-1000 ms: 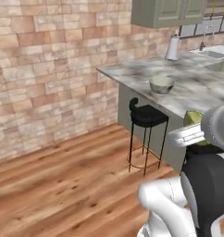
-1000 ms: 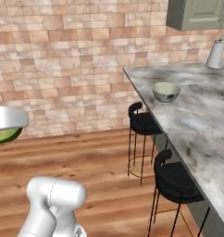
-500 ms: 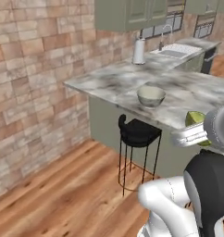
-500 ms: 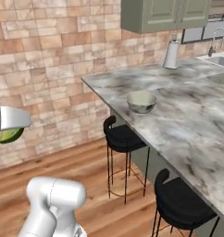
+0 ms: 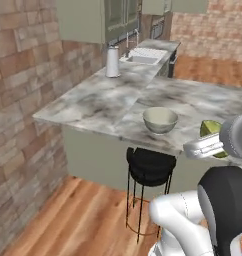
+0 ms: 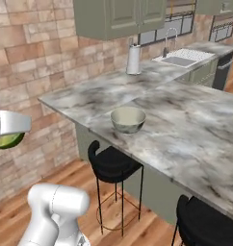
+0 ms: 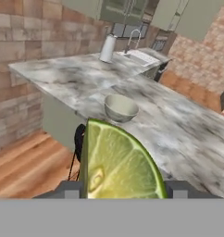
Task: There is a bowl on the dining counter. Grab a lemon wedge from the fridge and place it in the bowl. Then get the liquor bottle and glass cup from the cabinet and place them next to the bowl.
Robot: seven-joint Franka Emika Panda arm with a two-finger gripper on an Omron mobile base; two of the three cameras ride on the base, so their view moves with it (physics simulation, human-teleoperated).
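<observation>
Between frames your base has driven toward the counter [image 5: 93, 107], so the bowl [image 5: 160, 120] now sits center frame, larger and nearer. Your gripper [image 7: 123, 189] grips the lemon wedge [image 7: 116, 162], seen at the right edge of the left base view. Placing it likely comes next.

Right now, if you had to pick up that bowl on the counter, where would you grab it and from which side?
Probably the bowl by its rim, coming straight down from above. It stands upright and open near the counter edge, so one finger could go inside and one outside the thin wall. The gripper is already shut on the lemon wedge, so that goes first.
</observation>
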